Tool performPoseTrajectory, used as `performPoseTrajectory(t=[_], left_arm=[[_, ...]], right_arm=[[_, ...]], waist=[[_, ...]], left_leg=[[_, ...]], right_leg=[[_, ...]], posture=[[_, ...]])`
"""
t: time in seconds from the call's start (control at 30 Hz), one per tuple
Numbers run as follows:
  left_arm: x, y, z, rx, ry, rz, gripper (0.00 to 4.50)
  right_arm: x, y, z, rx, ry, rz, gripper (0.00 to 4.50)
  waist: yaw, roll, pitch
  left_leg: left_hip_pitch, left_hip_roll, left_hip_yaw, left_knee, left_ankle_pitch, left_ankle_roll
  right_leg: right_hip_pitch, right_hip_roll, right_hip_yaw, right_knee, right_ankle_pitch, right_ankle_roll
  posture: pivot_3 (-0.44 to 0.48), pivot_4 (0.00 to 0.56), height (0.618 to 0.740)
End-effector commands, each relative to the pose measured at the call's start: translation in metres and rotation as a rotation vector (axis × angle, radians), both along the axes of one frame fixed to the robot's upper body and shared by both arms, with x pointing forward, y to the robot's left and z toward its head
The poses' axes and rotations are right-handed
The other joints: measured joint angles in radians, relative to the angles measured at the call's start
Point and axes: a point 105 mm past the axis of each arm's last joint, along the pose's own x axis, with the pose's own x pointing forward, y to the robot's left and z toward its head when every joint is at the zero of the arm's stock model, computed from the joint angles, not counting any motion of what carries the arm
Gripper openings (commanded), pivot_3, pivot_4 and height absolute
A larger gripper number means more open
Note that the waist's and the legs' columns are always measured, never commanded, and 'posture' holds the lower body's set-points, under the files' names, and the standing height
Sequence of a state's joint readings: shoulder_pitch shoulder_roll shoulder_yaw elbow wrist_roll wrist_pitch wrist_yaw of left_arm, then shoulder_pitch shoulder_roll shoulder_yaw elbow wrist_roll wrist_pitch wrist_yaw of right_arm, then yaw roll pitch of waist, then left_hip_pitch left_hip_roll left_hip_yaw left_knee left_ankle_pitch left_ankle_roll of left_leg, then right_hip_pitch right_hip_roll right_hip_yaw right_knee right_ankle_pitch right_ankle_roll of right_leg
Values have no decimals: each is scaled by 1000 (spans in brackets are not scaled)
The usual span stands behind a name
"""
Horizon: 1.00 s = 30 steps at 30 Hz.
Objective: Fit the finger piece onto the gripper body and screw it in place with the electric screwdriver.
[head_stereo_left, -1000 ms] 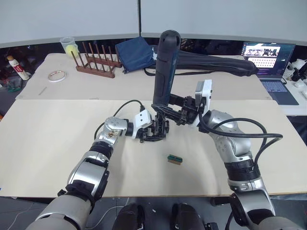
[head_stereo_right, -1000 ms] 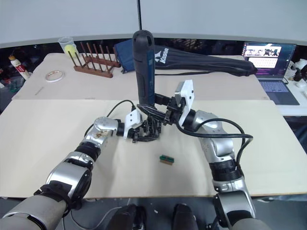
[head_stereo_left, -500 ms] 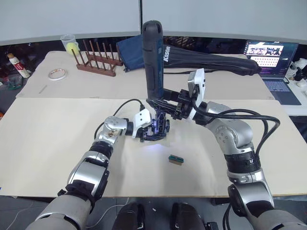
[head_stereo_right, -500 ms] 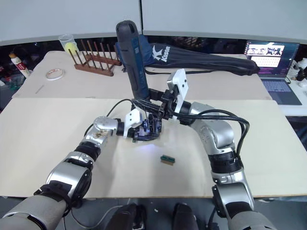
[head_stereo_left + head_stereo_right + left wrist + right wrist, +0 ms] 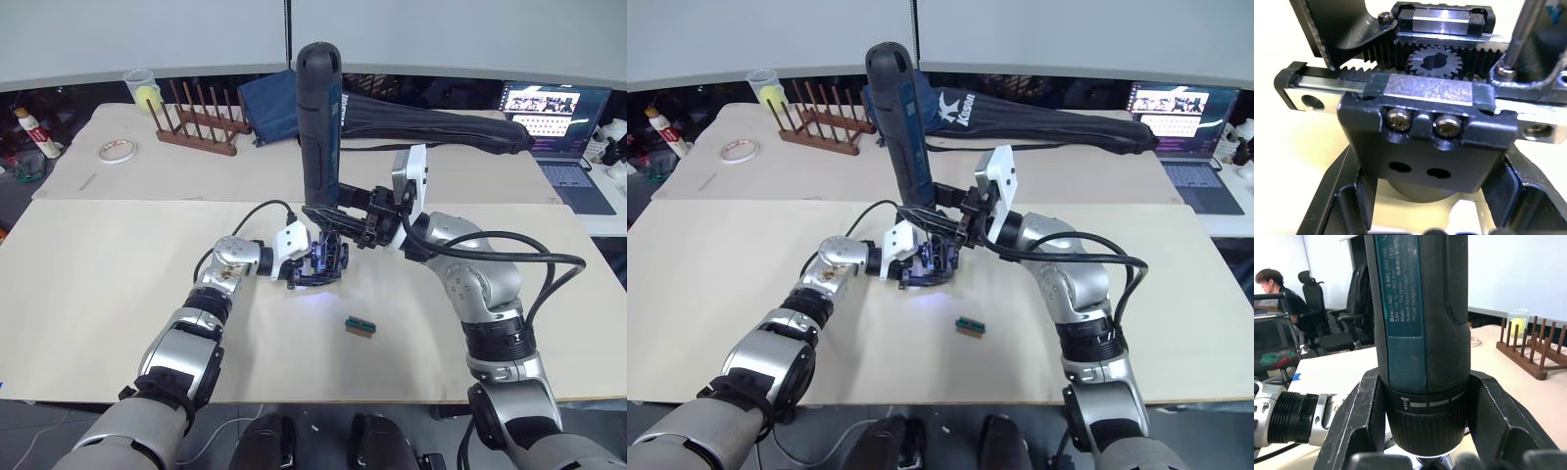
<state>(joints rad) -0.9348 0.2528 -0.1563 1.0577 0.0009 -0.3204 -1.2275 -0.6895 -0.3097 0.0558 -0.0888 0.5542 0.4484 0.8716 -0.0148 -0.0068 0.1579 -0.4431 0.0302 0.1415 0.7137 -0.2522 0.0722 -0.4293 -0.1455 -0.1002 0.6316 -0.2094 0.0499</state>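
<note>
Driving stage, by the look of it: your right gripper (image 5: 338,217) is clamped round the electric screwdriver (image 5: 318,127), held near upright so its bit drops onto a screw head on the gripper body (image 5: 321,264). Your left gripper (image 5: 306,268) pins that body to the table (image 5: 98,284), fingers (image 5: 1347,205) closed on either side, to stop it twisting. Tip light glows beneath. Finger piece not made out separately.

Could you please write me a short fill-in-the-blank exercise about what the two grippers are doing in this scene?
1. The right gripper holds the electric screwdriver standing ____.
2. The left gripper is shut on the ____.
3. The small green block lies on the ____, apart from both grippers.
4. The screwdriver's tip light is ____.

Missing words: upright; gripper body; table; on
</note>
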Motion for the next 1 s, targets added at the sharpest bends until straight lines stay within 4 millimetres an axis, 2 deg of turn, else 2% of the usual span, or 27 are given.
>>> performPoseTrajectory(t=[0.03, 0.17, 0.23, 0.33, 0.5, 0.6, 0.7, 0.83, 0.93, 1.0], left_arm=[[2, 6, -8, 32, 41, 36, 2326], [2, 6, -9, 38, 42, 33, 2326], [2, 6, -9, 38, 44, 33, 2326], [2, 5, -9, 38, 46, 33, 2326], [3, 4, -10, 43, 51, 37, 2326], [3, 4, -10, 46, 53, 40, 2326], [3, 4, -10, 47, 52, 38, 2326], [4, 4, -9, 50, 48, 38, 2326], [6, 7, -9, 53, 44, 60, 2326], [5, 11, -8, 56, 48, 53, 3383]], right_arm=[[-32, 4, 53, 114, -251, 101, 1932], [-4, -6, 50, 151, -124, 2, 1932], [2, -10, 45, 132, -121, -17, 1932], [-3, -9, 47, 127, -148, -4, 1932], [-32, 4, 60, 129, -234, 90, 1932], [-40, 7, 62, 121, -261, 119, 1931], [-41, 7, 64, 119, -273, 122, 1931], [-27, 0, 70, 148, -236, 73, 1931], [-27, -2, 76, 176, -220, 77, 1931], [-34, -2, 84, 205, -209, 109, 1931]], waist=[[0, 0, 0], [0, 0, 0], [0, 0, 0], [1, 0, 0], [1, 0, 0], [1, 0, 0], [2, -1, 0], [1, -1, -1], [2, -1, -1], [1, -1, -1]], left_leg=[[0, 0, 0, 0, 0, 0], [0, 0, 0, 0, 0, 0], [0, 0, 0, 0, 0, 0], [0, 0, 0, 0, 0, 0], [0, 0, 0, 0, 0, 0], [0, 0, 0, 0, 0, 0], [3, 0, -1, 1, 0, 0], [3, 0, -1, 1, 0, 1], [3, 0, -1, 1, 0, 0], [3, 0, -1, 1, 0, 0]], right_leg=[[0, 0, 0, 0, 0, 0], [0, 0, 0, 0, 0, 0], [0, 0, 0, 0, 0, 0], [0, 0, 0, 0, 0, 0], [0, 0, 0, 0, 0, 0], [0, 0, 0, 0, 0, 0], [3, 0, 0, -1, 0, 0], [4, 0, 0, -1, 0, 0], [3, 0, 0, 0, 0, 0], [3, 0, 0, 1, 0, 0]], posture=[[0, 150, 730], [0, 150, 730], [0, 150, 730], [0, 150, 730], [0, 150, 730], [0, 150, 730], [0, 150, 730], [0, 150, 730], [0, 150, 730], [0, 150, 730]])
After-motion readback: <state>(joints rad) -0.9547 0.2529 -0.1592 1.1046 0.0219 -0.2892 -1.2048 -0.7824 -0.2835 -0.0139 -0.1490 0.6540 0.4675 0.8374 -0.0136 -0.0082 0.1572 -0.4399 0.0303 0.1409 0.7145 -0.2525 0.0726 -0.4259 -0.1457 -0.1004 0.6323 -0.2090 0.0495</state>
